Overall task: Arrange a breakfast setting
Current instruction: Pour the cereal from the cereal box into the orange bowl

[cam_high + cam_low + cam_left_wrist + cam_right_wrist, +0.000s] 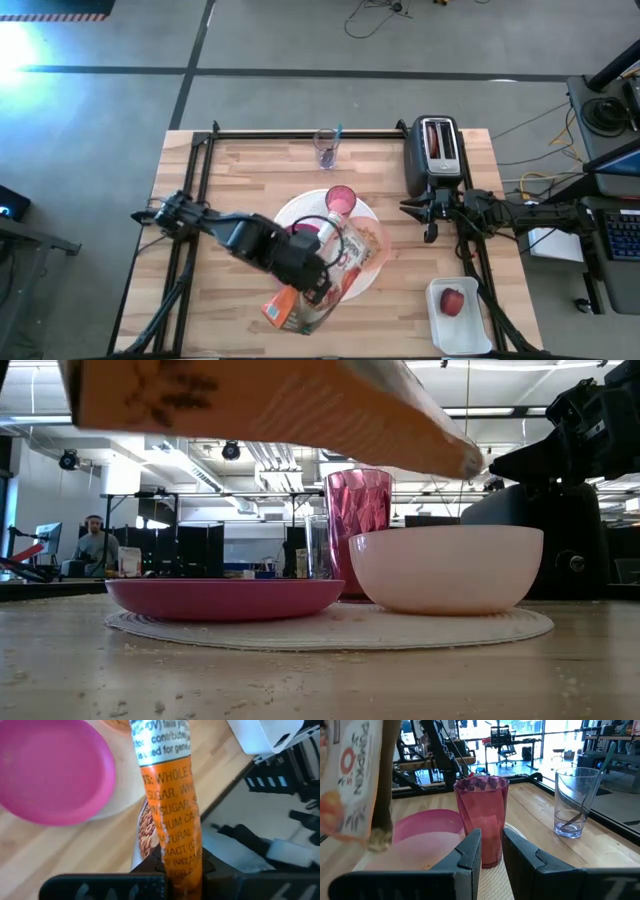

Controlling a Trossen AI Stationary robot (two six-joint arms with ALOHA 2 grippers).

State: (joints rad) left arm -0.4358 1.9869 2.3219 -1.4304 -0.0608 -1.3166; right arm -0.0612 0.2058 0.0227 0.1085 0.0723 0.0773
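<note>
My left gripper (pixel 318 285) is shut on an orange cereal box (pixel 290 303), held tilted above the table. The box's lower end (pixel 468 460) hangs over the translucent peach bowl (pixel 445 570). The bowl, the magenta plate (pixel 225 598) and the pink tumbler (pixel 358 510) stand on the large round white placemat (pixel 330 628). A clear glass (pixel 575 802) with the teal-handled spoon stands near the far edge. My right gripper (pixel 430 215) is open a little and empty, right of the bowl, pointing at the tumbler (pixel 481 815). I see no bagel. My left gripper pinches the cereal box between its two fingers, one on each wide face, with the narrow printed side (pixel 181 855) facing the wrist camera. The fingers lie across the box. The box is lifted clear and slants down toward the bowl.
A dark toaster (pixel 434 150) stands at the far right. A white tray (pixel 470 330) with a small red fruit (pixel 453 300) sits at the near right. A black frame rail (pixel 300 133) runs along the table's far edge. Crumbs lie on the wood near the front.
</note>
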